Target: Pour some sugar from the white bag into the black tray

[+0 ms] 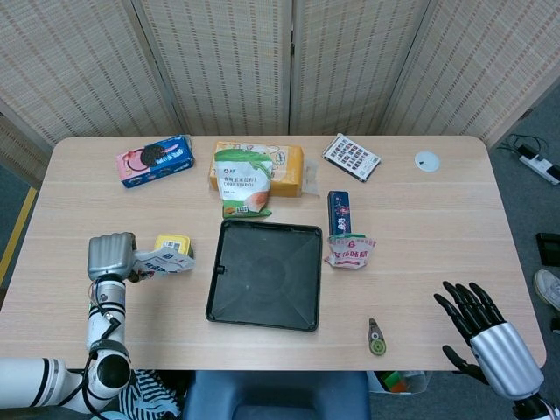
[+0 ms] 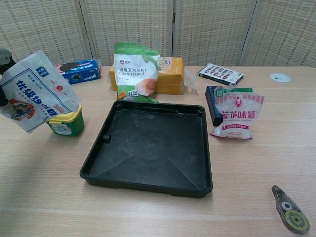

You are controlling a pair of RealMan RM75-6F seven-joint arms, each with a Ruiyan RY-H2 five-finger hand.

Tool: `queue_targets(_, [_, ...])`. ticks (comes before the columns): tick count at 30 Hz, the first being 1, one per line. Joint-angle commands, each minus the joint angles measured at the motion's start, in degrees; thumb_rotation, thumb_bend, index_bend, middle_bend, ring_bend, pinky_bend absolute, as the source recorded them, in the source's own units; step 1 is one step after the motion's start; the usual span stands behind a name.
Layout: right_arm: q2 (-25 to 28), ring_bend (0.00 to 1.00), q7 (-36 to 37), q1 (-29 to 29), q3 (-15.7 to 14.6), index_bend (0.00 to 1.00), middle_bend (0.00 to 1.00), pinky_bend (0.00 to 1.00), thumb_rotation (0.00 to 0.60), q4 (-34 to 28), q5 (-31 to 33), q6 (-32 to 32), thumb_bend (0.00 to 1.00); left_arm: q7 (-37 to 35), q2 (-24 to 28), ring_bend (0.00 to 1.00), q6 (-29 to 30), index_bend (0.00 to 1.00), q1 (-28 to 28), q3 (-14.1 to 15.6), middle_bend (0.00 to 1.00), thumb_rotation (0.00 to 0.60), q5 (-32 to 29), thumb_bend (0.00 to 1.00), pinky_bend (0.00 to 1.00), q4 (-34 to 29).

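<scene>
White bag (image 2: pixel 35 90) sits pinched in the left hand (image 1: pixel 109 256) at frame left; black tray (image 2: pixel 149 147) looks basically empty mid-desk; right hand (image 1: pixel 486 329) spread, lower right.

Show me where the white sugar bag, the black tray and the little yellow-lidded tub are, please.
white sugar bag (image 2: pixel 37 96), chest view, middle of its printed front
black tray (image 1: pixel 264 273), head view, bare floor of the tray
yellow-lidded tub (image 2: pixel 67 122), chest view, its green side below the lid
</scene>
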Motion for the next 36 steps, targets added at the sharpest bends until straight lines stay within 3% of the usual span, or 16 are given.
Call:
queue_targets(1, [-0.05, 0.00, -0.07, 0.07, 0.01, 0.00, 0.00, 0.00, 0.600, -0.05, 0.08, -0.20, 0.30, 3.89, -1.32, 1.00, 3.05, 0.92, -0.75, 0.30, 0.96, 0.600, -0.69, 0.27, 1.00, -0.76])
queue_targets(14, [-0.06, 0.00, -0.21, 0.00, -0.65, 0.00, 0.00, 0.00, 0.600, 0.03, -1.49, 0.20, 0.30, 11.88, -6.21, 1.00, 14.11, 0.92, -2.25, -4.64, 0.96, 0.600, -2.82, 0.27, 1.00, -7.86])
queue_targets(22, [0.27, 0.00, 0.95, -0.13, -0.87, 0.00, 0.00, 0.00, 0.600, 0.60, -2.48, 1.41, 0.30, 17.49, -12.69, 1.00, 20.43, 0.92, -4.25, -5.80, 0.96, 0.600, -4.21, 0.27, 1.00, -7.28])
queue_targets(30, [0.53, 0.00, 1.14, -0.35, -1.53, 0.00, 0.00, 0.00, 0.600, 0.98, -3.55, 1.82, 0.30, 24.52, -21.07, 1.00, 25.56, 0.92, -7.42, -4.02, 0.96, 0.600, -1.11, 0.27, 1.00, -1.31])
queue_targets(36, [0.61, 0.00, 1.24, -0.27, -1.57, 0.00, 0.00, 0.00, 0.600, 1.08, -3.32, 1.45, 0.30, 29.07, -24.09, 1.00, 25.80, 0.92, -8.82, -5.03, 0.96, 0.600, 0.05, 0.27, 1.00, 3.49])
